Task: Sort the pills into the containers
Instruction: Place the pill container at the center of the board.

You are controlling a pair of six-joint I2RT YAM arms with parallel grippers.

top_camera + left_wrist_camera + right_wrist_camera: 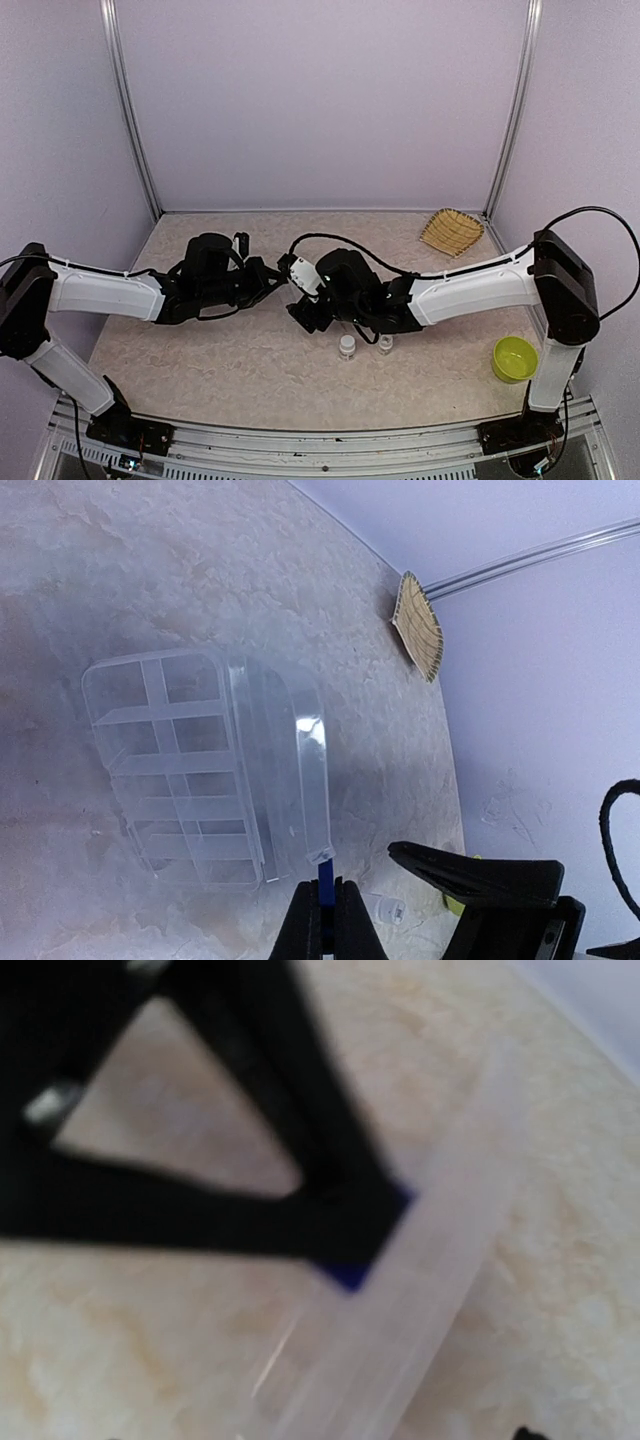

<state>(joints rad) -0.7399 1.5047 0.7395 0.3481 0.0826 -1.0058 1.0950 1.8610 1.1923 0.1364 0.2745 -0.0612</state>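
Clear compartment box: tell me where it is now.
The clear compartment box lies left of centre in the left wrist view, lid open; the left gripper pinches its lid edge, straw basket beyond.

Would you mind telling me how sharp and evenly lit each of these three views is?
Top external: sharp, evenly lit, no harsh shadows. Left wrist: mostly sharp, with a bright glare streak on the clear lid pinched by the left gripper. Right wrist: heavily blurred and too close, so the lid's edge is only a smear.
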